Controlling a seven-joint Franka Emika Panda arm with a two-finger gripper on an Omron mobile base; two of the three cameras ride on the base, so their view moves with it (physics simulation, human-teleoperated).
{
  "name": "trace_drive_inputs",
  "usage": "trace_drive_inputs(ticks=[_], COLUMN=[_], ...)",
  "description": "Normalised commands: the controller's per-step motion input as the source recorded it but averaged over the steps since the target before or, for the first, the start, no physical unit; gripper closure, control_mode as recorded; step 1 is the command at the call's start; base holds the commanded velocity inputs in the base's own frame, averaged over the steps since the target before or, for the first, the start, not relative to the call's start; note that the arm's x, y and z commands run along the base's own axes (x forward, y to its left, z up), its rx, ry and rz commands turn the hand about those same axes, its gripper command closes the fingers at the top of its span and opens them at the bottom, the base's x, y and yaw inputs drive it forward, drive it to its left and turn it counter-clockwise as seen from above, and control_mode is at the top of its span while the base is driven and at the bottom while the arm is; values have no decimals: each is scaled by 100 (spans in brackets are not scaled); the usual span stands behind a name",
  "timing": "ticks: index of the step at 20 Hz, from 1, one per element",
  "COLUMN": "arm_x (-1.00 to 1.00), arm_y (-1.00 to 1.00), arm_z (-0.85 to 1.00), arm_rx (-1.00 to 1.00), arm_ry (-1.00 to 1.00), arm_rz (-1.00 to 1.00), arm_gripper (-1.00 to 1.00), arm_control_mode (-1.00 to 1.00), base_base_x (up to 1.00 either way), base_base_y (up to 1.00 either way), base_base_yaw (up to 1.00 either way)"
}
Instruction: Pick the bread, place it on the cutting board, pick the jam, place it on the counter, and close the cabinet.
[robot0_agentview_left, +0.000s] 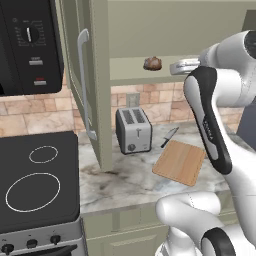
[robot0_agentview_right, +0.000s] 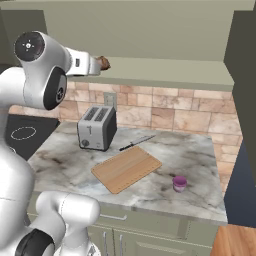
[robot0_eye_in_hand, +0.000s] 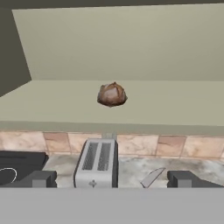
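Bread sits straight ahead of the gripper, centred between the two finger tips in the hand view and further in on the cabinet shelf, well back from the shelf's front edge. The gripper stands wide apart and holds nothing; it is level with the shelf and aimed along it, short of the roll with open air between them. The roll is lumpy and near round, with no clear long axis, so the jaws can likely close on it from either side without turning the hand. The coming move, as I judge it, is a straight reach forward into the cabinet, whose door hangs open to the left above the surface.

In the right base view the bread shows just past the end of the arm, close to it.

Below, the cutting board lies near the middle of the surface, toward its front edge, with the toaster behind it near the back wall and a knife between them. The jam stands on the surface near the front edge, just right of the board and apart from it.
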Motion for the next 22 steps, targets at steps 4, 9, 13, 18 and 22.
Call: trace_drive_inputs(ticks=[4,9,13,18,22], arm_x=[29,31,32,33,28], arm_y=[0,0,3,3,1], arm_z=[-15,-7,-11,-11,-10], arm_rx=[0,0,-1,-1,0], arm_ry=[0,0,0,0,0], arm_rz=[0,0,0,0,0], arm_gripper=[-100,-100,-100,-100,-100], arm_control_mode=[-100,-100,-100,-100,-100], base_base_x=[0,0,0,0,0], base_base_y=[0,0,0,0,0], base_base_yaw=[0,0,0,0,0])
